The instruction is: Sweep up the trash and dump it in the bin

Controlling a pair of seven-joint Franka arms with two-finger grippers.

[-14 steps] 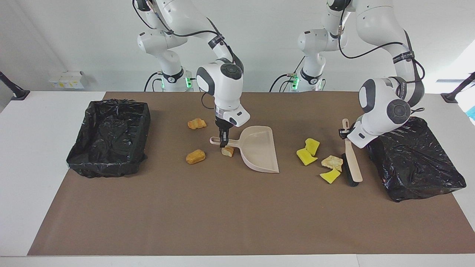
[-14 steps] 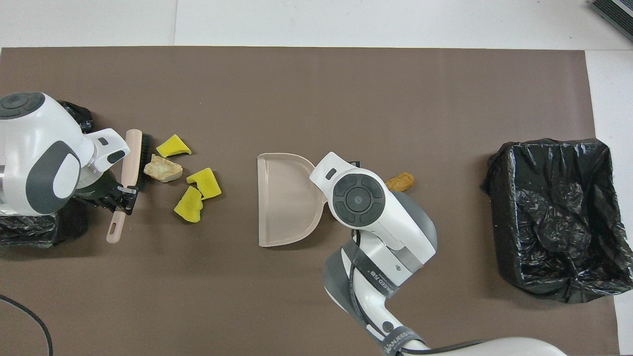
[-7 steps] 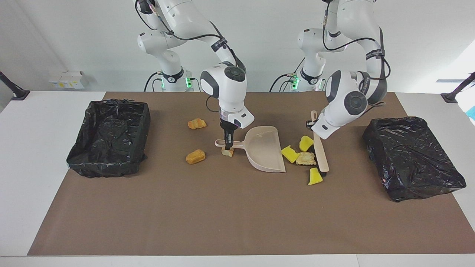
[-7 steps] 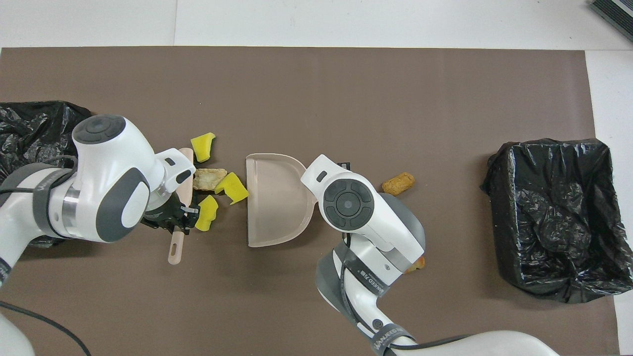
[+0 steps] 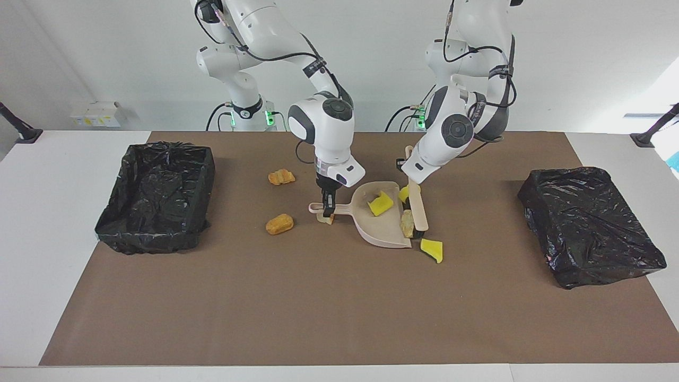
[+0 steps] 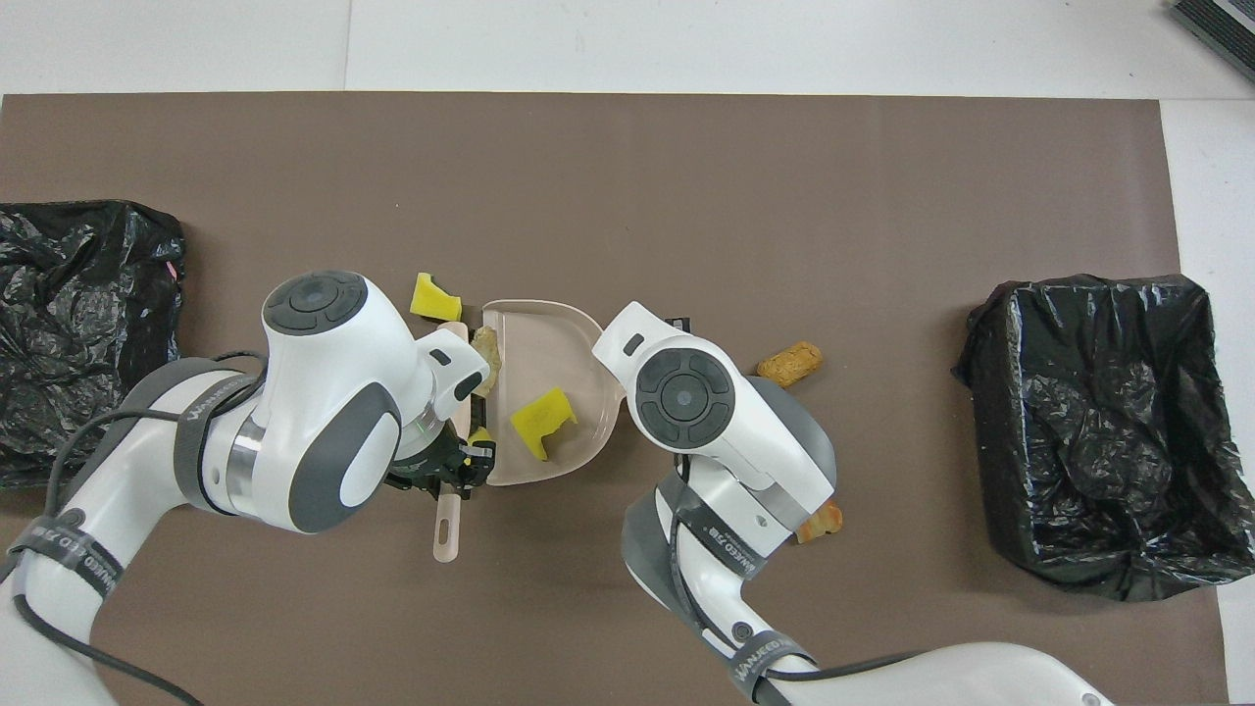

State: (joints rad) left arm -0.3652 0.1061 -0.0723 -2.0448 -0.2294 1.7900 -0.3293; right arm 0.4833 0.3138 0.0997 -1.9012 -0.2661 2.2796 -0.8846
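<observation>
Swept across since half a second ago, one yellow wedge (image 5: 380,204) is now lying inside the dustpan (image 5: 379,225), whose handle is being pinched by the right gripper (image 5: 327,207). Beside its mouth, the brush (image 5: 417,204) is being held clamped in the left gripper (image 6: 446,469), a tan lump (image 5: 407,223) pressed at the rim and another wedge (image 5: 432,249) being left just outside.

A robotics lab is suggested by two white arms (image 5: 254,48) mounted at a white table (image 5: 48,223) covered by a brown mat (image 5: 329,307), before a bare white wall (image 5: 106,53).
</observation>
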